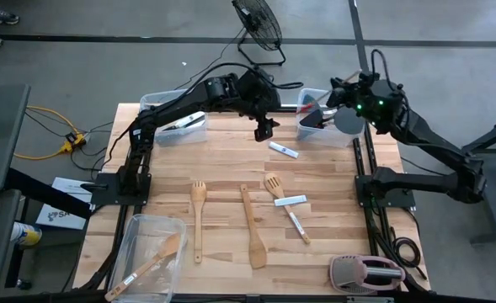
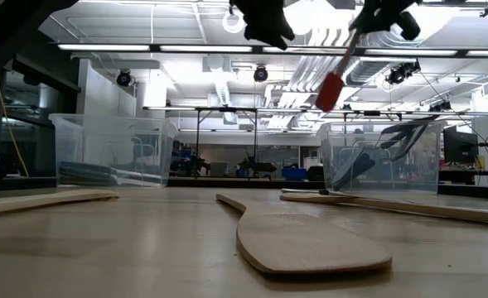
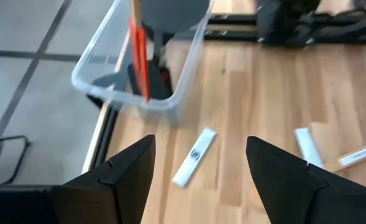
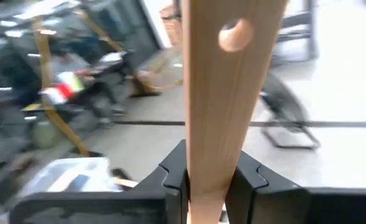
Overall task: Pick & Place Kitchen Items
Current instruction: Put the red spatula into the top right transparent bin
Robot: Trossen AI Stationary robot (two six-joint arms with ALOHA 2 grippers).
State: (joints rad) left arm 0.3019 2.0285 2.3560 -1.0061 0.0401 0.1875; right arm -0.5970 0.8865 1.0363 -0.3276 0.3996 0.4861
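My right gripper (image 2: 378, 15) is high over the clear far-right bin (image 1: 319, 128) and is shut on a small red spatula (image 2: 330, 89) with a light wooden handle. The spatula also shows in the left wrist view (image 3: 139, 59), over that bin. My left gripper (image 1: 265, 129) is open and empty above the table's far middle, above a white strip (image 3: 195, 155) that lies flat on the table. Wooden forked turners (image 1: 199, 220) (image 1: 274, 185), a wooden spatula (image 1: 252, 229) and another white strip lie flat mid-table. My right gripper pinches the spatula's wooden handle (image 4: 207, 155) between its two fingers, which lie across it. The handle's end with the hole (image 4: 233, 34) sticks out above the fingers. The red blade (image 2: 330, 89) hangs below, tilted, clear of the bin.
A clear bin (image 1: 176, 118) with utensils stands at the far left. Another bin (image 1: 146, 252) with a wooden spoon stands at the near left. A pink-and-grey toaster (image 1: 365, 273) sits at the near right corner. A fan (image 1: 258, 23) stands beyond the far edge.
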